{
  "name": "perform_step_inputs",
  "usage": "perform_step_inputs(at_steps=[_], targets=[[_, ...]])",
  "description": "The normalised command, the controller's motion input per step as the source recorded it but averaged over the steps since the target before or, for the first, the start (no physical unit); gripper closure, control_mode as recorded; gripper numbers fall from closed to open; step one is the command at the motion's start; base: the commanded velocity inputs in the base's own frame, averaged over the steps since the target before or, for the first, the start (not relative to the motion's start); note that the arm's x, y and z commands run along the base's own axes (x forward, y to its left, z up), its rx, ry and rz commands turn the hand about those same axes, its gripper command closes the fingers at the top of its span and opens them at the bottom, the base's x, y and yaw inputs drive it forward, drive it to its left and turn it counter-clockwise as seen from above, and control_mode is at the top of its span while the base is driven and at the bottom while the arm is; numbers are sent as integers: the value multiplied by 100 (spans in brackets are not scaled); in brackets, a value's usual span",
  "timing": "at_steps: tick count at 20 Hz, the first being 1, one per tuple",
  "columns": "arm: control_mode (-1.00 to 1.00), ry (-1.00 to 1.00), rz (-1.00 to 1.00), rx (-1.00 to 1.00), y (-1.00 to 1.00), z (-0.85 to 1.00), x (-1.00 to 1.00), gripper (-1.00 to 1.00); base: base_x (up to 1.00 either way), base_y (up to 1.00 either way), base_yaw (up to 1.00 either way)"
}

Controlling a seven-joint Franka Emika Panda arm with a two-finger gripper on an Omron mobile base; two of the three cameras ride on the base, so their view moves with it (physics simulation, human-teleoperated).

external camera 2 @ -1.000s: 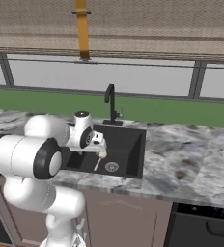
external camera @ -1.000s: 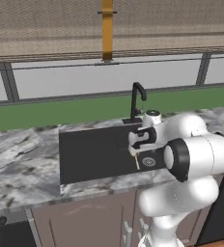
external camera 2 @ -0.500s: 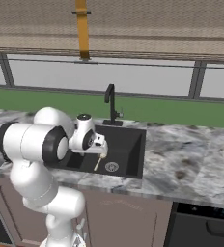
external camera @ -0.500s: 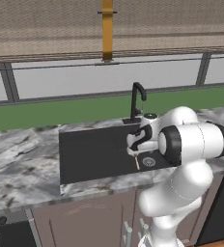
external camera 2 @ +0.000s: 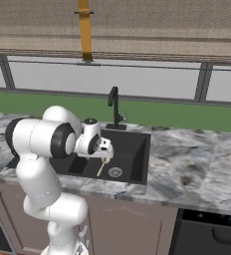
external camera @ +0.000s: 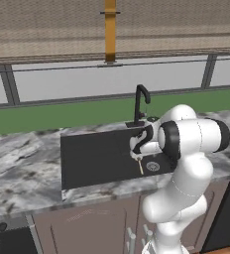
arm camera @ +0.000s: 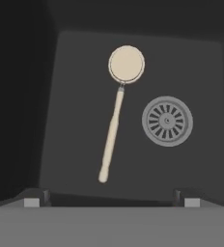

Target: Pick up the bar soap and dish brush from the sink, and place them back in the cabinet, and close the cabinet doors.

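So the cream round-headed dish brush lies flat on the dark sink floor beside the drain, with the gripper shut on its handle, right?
Not quite. The gripper is open and above the cream round-headed dish brush, not gripping it. The brush does lie flat on the dark sink floor beside the round drain, as the hand view shows.

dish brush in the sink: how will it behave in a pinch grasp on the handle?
The dish brush looks stiff: its handle lies straight on the sink floor. The thin round handle may roll or slip between the fingers. The round head could make it tip head-down.

2 base views flank the sink (external camera: 92, 158) — hand view looks straight down.
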Motion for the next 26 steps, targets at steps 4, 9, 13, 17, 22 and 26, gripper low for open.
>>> perform_step_inputs(at_steps=[4,9,13,17,22,26], targets=[[-100,0,0,0,-3,-16,22,-100,0,0,0],[-100,0,0,0,0,-22,20,-100,0,0,0],[-100,0,0,0,0,-24,19,-100,0,0,0],[-100,0,0,0,0,-20,23,-100,0,0,0],[-100,0,0,0,0,-16,24,-100,0,0,0],[-100,0,0,0,0,-14,23,-100,0,0,0]])
